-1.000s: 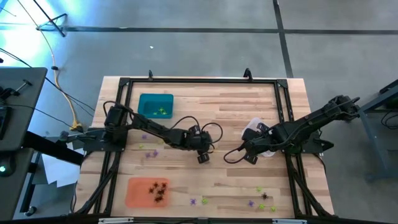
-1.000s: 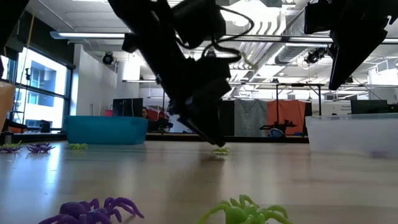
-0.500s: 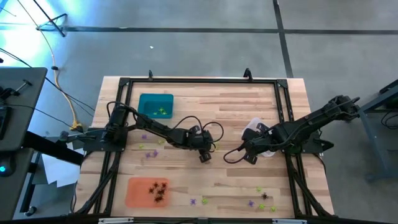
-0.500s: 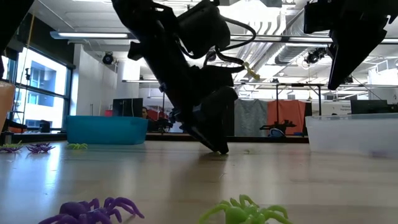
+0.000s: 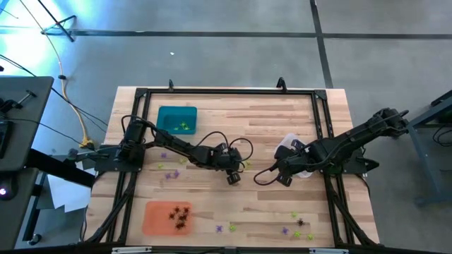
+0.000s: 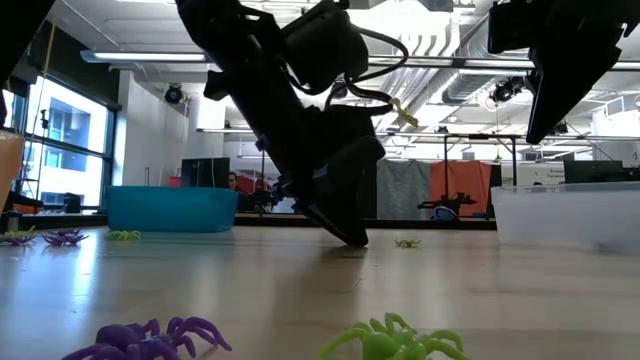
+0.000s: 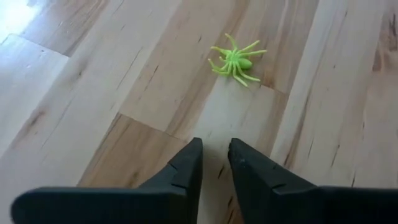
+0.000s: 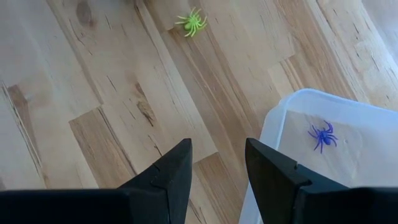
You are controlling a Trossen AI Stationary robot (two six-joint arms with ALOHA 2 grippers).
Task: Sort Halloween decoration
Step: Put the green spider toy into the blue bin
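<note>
Left wrist view: left claw (image 7: pixel 215 163) narrowed since a second ago, empty, tips on desk (image 7: pixel 74 81) | green spider (image 7: pixel 235 58) just beyond it | right claw (image 8: pixel 216 163) unchanged, released, beside clear tray (image 8: pixel 348 118).

spider (image 7: pixel 235 59): yellow-green | tray (image 5: pixel 176 119): teal | tray (image 5: pixel 167 218): orange | table (image 5: pixel 261 120): pale wood

spider (image 7: pixel 234 60) just beyond left claw (image 7: pixel 214 163)

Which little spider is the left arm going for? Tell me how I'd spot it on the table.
Start at the teal tray at the table's far left, then follow the left arm to the left gripper near the middle. The yellow-green spider lies loose on bare wood just beyond its fingertips, not held. It lies alone, away from the purple and green ones.
</note>
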